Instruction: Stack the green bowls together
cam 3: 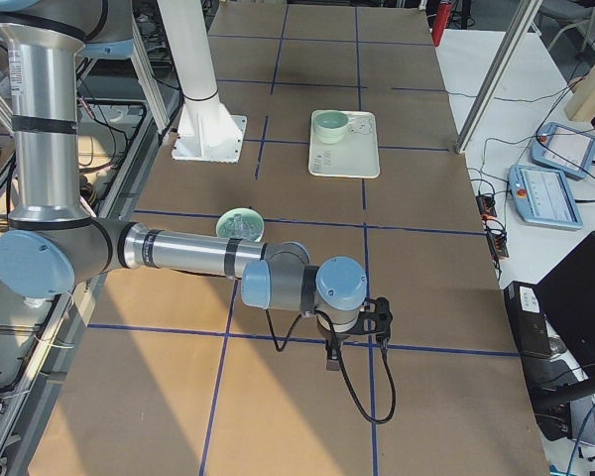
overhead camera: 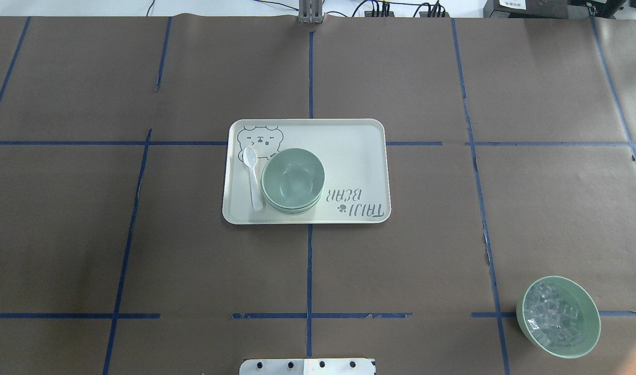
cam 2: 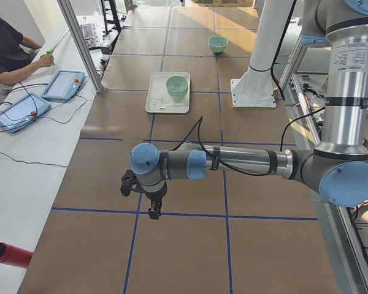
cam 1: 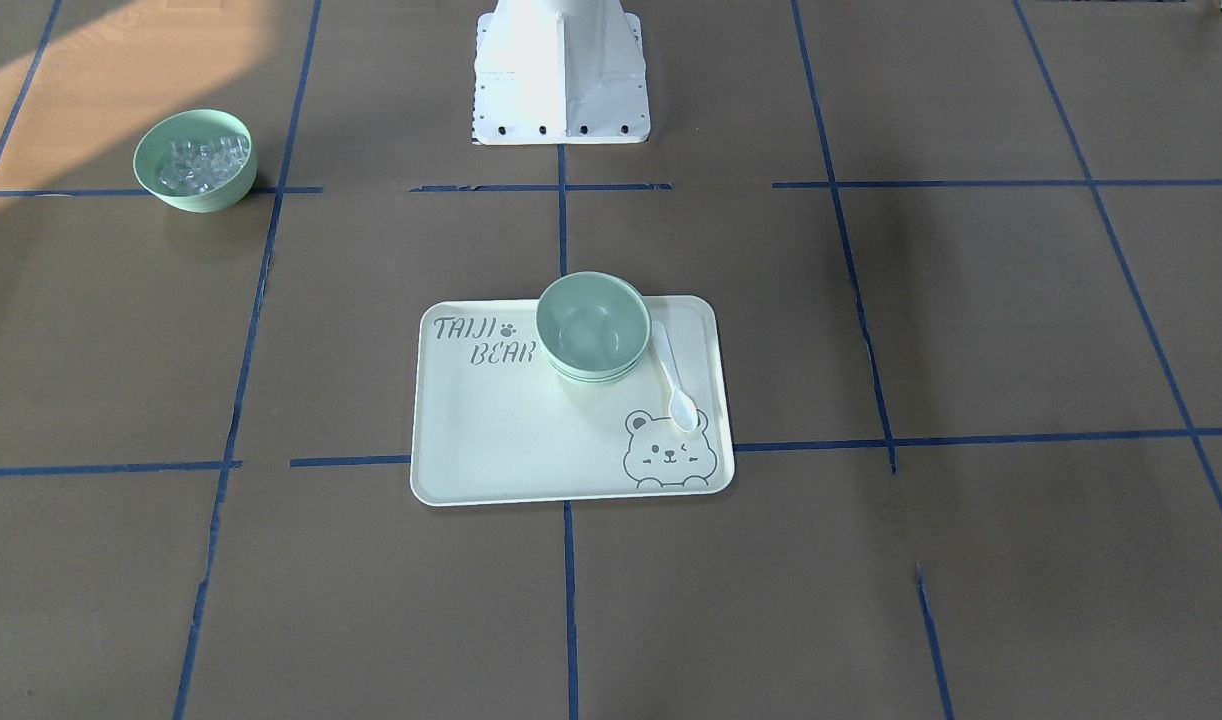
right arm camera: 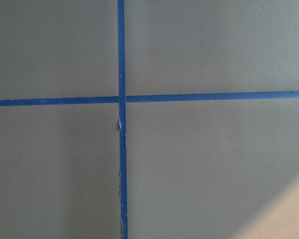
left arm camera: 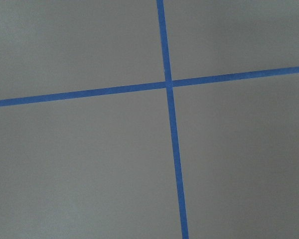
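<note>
The green bowls [cam 1: 591,325] sit nested in one stack on the near-robot side of a cream tray [cam 1: 511,430]; the stack also shows in the overhead view [overhead camera: 293,179] and both side views [cam 2: 176,87] [cam 3: 329,126]. My left gripper [cam 2: 153,211] hangs over bare table far from the tray, toward the table's left end. My right gripper [cam 3: 332,359] hangs likewise toward the right end. I cannot tell whether either is open or shut. Both wrist views show only brown paper and crossed blue tape.
A white spoon [cam 1: 671,375] lies on the tray beside the stack. A matching green bowl with clear cubes [overhead camera: 558,316] stands on my right, near the table's robot-side edge. The robot base [cam 1: 561,70] stands behind the tray. An operator [cam 2: 6,49] sits at a side desk.
</note>
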